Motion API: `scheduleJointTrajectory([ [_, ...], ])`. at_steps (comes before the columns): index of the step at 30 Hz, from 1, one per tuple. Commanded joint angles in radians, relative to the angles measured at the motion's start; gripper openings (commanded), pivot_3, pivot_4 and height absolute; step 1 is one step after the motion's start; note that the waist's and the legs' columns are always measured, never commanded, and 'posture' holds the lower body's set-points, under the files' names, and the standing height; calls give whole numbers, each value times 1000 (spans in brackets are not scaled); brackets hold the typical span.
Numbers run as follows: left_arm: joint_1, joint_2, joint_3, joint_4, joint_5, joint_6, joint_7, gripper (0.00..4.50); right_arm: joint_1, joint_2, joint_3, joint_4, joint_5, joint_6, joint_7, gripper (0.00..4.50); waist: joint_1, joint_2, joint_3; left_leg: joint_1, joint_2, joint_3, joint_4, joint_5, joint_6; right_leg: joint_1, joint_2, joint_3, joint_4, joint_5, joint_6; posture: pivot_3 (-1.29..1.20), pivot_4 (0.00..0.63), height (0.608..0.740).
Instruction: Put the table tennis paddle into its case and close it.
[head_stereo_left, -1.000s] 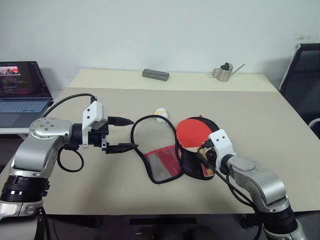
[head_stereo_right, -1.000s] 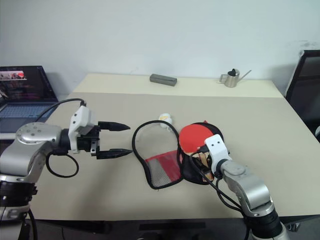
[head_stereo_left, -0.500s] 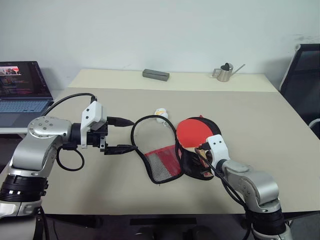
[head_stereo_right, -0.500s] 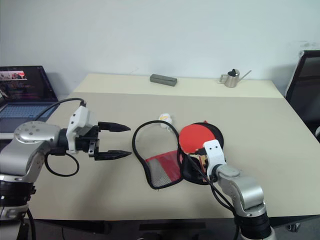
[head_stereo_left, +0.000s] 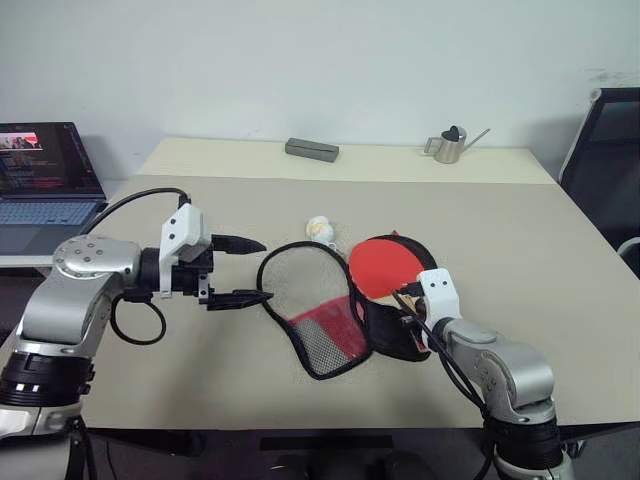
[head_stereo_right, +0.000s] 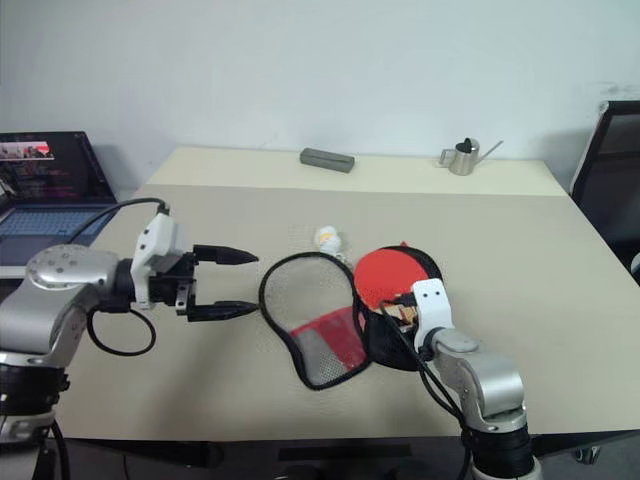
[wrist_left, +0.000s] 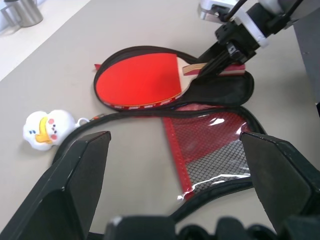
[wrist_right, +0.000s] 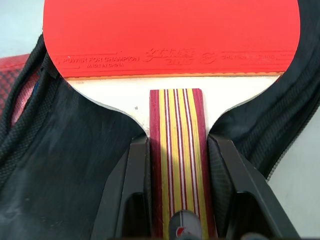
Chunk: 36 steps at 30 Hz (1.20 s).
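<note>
The table tennis paddle (head_stereo_left: 385, 265) lies red face up on the black half of the open case (head_stereo_left: 392, 338), handle toward me. The case's red flap with its mesh pocket (head_stereo_left: 328, 336) is spread out to the left, and the zip rim forms a loop. My right gripper (wrist_right: 177, 150) is shut on the striped wooden handle, one finger (wrist_right: 136, 190) pressed against each side. My left gripper (head_stereo_left: 262, 270) hovers open just left of the flap's loop, pointing right, with nothing between its fingers (wrist_left: 85, 165).
A small white plush toy (head_stereo_left: 320, 228) lies just beyond the case. At the back of the table sit a grey box (head_stereo_left: 311, 149) and a metal watering can (head_stereo_left: 448, 145). A laptop (head_stereo_left: 40, 180) stands far left, a black chair (head_stereo_left: 605, 150) far right.
My right gripper has rolled and closed on the paddle's handle. The paddle and case have shifted slightly left, and the flap's loop has changed shape. The left gripper has held still.
</note>
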Motion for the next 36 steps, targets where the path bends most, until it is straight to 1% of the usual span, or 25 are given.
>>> scheduleJointTrajectory([
  [1,-7,21,42,-18,-5,-18,4,4500,-34,34,-49,-61,-5,47,-28,1112,0,0,0,0,0,0,0,0,0,0,0,0,0,0,0,0,150,740],
  [6,-13,31,54,-3,-2,-18,10,4500,-120,94,-105,-86,-21,102,-66,1112,0,1,1,-1,0,0,0,0,0,-2,0,0,0,0,0,0,150,740],
  [11,-12,34,60,2,-2,-18,15,4500,-152,130,-131,-105,-43,144,-96,1112,0,1,1,-1,0,0,-1,0,0,-3,0,0,0,2,3,0,150,740],
  [18,-17,33,60,6,1,-17,17,4500,-117,144,-101,-107,-65,155,-107,1112,-1,1,1,-1,0,0,-1,0,0,-3,0,0,0,2,3,0,150,740],
  [26,-23,30,54,10,4,-19,21,4500,-99,201,-104,-64,-99,135,-139,1112,-4,1,1,-1,0,0,-1,0,0,-3,0,0,0,2,3,0,150,740],
  [33,-27,29,50,12,6,-21,23,4500,-95,215,-103,-46,-109,139,-143,1112,-4,1,1,-1,0,0,-1,0,0,-3,0,0,0,2,3,0,150,740],
  [35,-28,29,48,12,8,-22,23,4500,-95,225,-110,-49,-106,126,-142,1842,-4,1,1,-1,0,0,-1,0,0,-3,0,0,0,2,3,0,150,740],
  [36,-28,29,47,13,8,-23,23,4500,-96,227,-112,-54,-104,122,-141,2046,-4,1,1,-1,0,0,-1,0,0,-3,0,0,0,2,3,0,150,740],
])
